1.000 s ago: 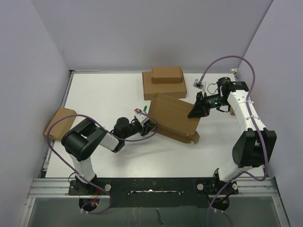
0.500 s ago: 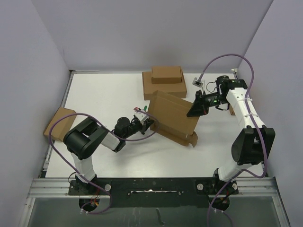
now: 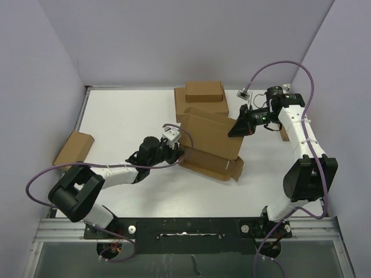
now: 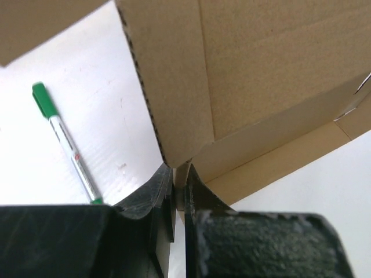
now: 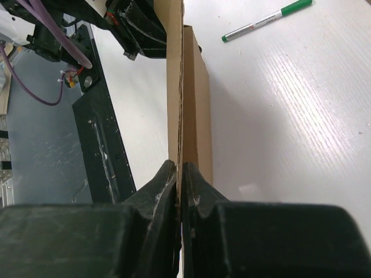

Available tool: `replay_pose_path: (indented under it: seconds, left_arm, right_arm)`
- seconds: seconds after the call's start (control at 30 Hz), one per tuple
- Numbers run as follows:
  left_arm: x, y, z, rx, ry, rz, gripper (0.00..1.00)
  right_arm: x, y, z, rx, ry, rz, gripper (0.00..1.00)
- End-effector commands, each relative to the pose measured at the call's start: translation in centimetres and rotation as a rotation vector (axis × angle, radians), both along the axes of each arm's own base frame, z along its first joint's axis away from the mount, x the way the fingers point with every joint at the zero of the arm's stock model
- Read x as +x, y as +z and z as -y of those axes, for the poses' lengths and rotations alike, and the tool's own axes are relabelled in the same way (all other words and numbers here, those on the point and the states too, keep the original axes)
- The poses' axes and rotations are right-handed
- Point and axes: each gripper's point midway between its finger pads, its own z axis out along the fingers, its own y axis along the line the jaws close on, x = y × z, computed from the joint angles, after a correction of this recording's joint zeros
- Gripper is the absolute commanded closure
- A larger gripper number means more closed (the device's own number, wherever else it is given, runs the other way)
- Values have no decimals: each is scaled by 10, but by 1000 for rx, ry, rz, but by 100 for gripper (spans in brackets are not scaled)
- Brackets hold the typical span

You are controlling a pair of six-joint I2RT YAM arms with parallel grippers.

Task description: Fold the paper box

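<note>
starting at the left: gripping the paper box (image 3: pixel 211 142) at its left end with the left gripper (image 3: pixel 179 152), pinched tight on one thin cardboard wall, near the green pen (image 4: pixel 65 142). sitting mid-table, just near of the stacked brown boxes (image 3: pixel 202 104). lying with long axis left to right, skewed a little toward the near right, broad panel raised on edge, loose tab (image 3: pixel 235 168) poking out near-right. further right: nipped shut on that raised panel's upper right corner with the right gripper (image 3: pixel 239 126). judged best for this fold: hold both pinches firm, swing the panel about its crease evenly from both ends, avoid twisting or tearing the thin board, mind the tab for tucking.
</note>
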Motion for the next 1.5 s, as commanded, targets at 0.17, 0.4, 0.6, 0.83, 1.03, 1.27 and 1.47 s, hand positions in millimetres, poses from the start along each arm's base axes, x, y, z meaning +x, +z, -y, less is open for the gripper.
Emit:
replay_pose_path:
  seconds: [0.17,0.4,0.6,0.83,1.03,1.27,1.47]
  left_arm:
    - [-36,-15,-20,136,55,-358,100]
    - [-33,-17,-15,208,76,-462,98]
    - [-30,-26,-16,246,105,-505,96]
    - [-27,-28,-18,246,145,-519,94]
    - [-22,-25,-20,284,164,-508,100]
    - [-20,-28,-26,357,203,-492,100]
    - [-19,-26,-24,360,203,-491,93]
  right_arm:
    - [12,-9,3,86,-74,36,100]
    - [8,-35,-2,181,-75,-56,100]
    - [3,-50,-3,204,-60,-114,100]
    - [4,-61,-2,182,-88,-126,100]
    - [6,-70,-1,170,-111,-145,100]
    - [7,-75,0,158,-130,-153,100]
    - [7,-78,0,157,-134,-164,100]
